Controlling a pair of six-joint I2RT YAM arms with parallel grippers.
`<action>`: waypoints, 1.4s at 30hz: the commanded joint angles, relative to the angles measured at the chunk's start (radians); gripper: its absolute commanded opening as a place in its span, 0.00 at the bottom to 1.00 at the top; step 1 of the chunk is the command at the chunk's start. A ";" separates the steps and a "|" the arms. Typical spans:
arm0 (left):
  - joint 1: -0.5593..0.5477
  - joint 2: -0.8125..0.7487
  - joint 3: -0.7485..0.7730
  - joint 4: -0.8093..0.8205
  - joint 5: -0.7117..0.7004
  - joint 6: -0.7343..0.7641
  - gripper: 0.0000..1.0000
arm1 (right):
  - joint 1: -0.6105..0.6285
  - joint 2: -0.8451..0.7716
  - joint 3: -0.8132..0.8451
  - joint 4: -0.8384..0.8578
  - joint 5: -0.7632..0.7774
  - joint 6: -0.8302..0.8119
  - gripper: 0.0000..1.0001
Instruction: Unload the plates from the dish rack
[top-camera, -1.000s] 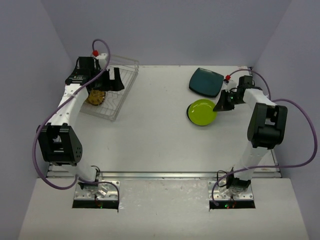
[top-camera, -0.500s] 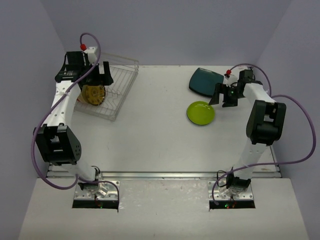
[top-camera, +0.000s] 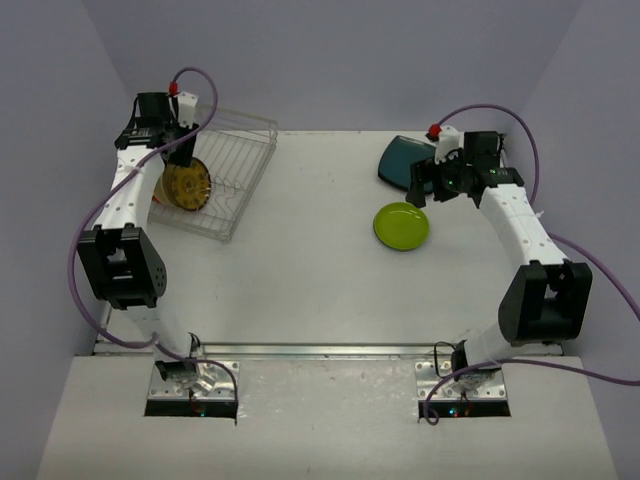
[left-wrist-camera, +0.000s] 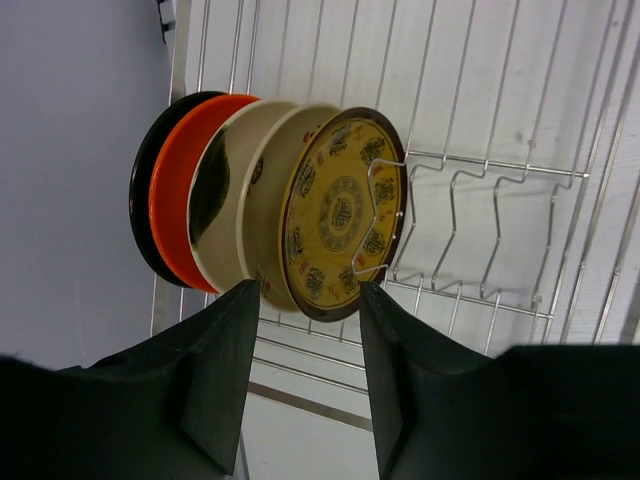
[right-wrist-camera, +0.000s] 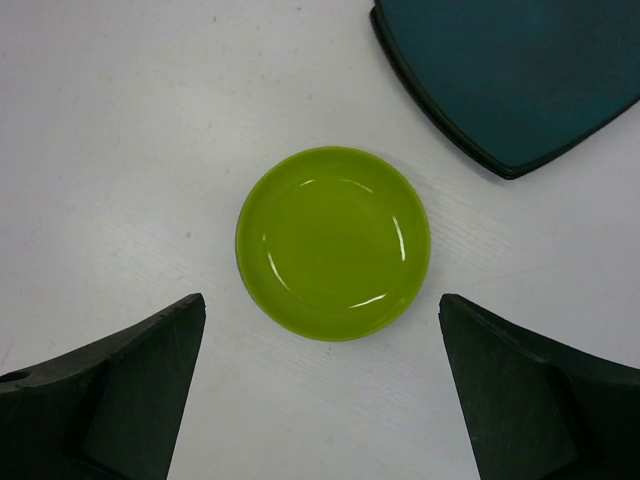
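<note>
Over the left side of the dish rack, your left gripper is still short of the front plates, with its jaws about half closed. The fingers have nothing between them yet. Your right gripper hangs wide open and empty above the lime green plate, which lies flat on the table just beside the dark teal plate.

Watch the left gap: it looks wide enough to take both the yellow patterned plate and the cream plate behind it. Closing there could grab two at once, or catch one rim off-centre so that it slips. A wire prong crosses the patterned face, so a pull toward that side may snag the prong and drag the rack. The orange-red plate and black plate could topple if jostled.

The racked plates stand upright on edge, packed face to back. The patterned face looks toward the rack's empty prongs, rightward in the left wrist view. Being round, the plates have no long axis across the face; their thin axis runs along the row. The rack's long side runs away from your arm bases, slightly angled.
</note>
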 joint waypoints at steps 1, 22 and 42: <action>0.015 0.058 0.062 0.020 -0.058 0.081 0.44 | 0.042 -0.065 -0.029 0.035 0.039 -0.033 0.99; 0.020 0.206 0.034 0.119 -0.153 0.082 0.22 | 0.046 -0.085 -0.042 0.008 0.014 -0.024 0.99; -0.203 -0.126 0.109 0.263 -0.439 0.228 0.00 | 0.052 -0.071 0.062 -0.042 0.004 -0.012 0.99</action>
